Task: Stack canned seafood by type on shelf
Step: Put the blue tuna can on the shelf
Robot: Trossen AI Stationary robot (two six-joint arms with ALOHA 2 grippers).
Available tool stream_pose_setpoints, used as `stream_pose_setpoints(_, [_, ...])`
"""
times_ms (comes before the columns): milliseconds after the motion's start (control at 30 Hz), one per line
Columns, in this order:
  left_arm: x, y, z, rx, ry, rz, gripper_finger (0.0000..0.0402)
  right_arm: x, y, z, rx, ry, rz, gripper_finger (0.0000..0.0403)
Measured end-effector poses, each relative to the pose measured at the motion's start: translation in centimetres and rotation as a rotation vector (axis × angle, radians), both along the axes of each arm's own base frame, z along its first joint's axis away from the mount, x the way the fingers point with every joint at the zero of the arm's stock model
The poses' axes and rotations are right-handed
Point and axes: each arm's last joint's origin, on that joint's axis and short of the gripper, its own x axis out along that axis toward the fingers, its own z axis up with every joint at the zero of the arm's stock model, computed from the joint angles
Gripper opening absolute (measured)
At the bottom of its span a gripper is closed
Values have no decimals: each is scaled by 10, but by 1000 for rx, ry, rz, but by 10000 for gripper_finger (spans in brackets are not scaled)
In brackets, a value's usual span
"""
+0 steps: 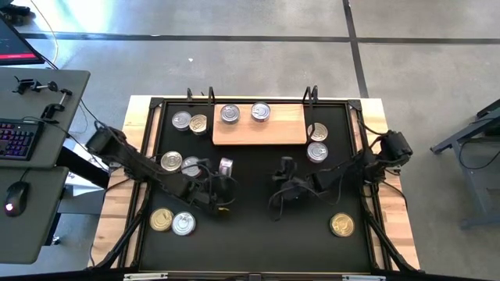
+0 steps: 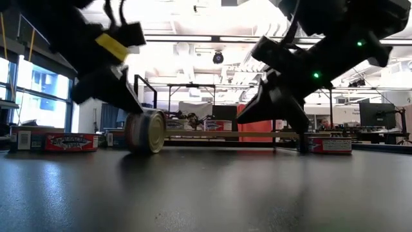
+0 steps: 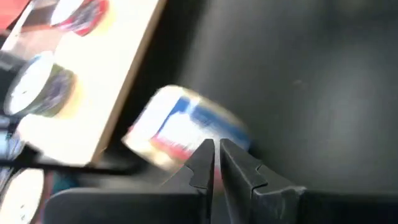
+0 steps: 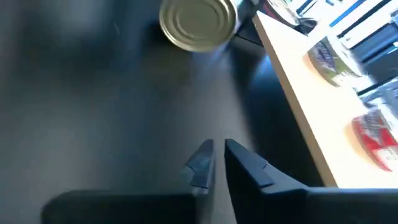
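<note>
A can [image 1: 226,166] lies tipped on its side on the black mat [image 1: 258,234] just ahead of the left pincer [image 1: 221,190], whose fingers are nearly closed and empty, with the shelf [image 1: 281,129] beyond it and the narrow right pincer [image 1: 284,175] farther off.

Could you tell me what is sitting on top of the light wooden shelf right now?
Two silver-lidded tins lie flat, side by side, on the shelf; the rest shows bare wood. Whatever is beneath the board is covered.
</note>
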Motion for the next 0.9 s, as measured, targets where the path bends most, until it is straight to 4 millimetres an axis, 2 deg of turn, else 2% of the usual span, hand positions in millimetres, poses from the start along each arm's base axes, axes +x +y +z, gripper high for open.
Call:
stream_pose_setpoints(167, [-19, 4, 24, -28, -40, 31, 51, 10, -9, 6, 174, -84, 81, 112])
stream_pose_setpoints(267, [-27, 5, 26, -54, -56, 14, 74, 15, -16, 10, 212, -111, 166, 163])
stream_pose_setpoints(333, [-32, 7, 20, -81, -78, 23, 86, 18, -21, 13, 199, -135, 199, 194])
stream_pose_setpoints(500, [-41, 20, -11, -103, -117, 68, 99, 31, -37, 26, 174, -176, 210, 259])
stream_pose_setpoints(600, [-43, 31, -25, -97, -154, 67, 100, 41, -46, 37, 178, -171, 201, 278])
stream_pose_setpoints(700, [-41, 40, -32, -78, -193, 31, 100, 48, -55, 44, 186, -115, 167, 281])
stream_pose_setpoints(900, [-27, 55, -27, -96, -325, -151, 99, 52, -58, 49, 239, -63, 119, 281])
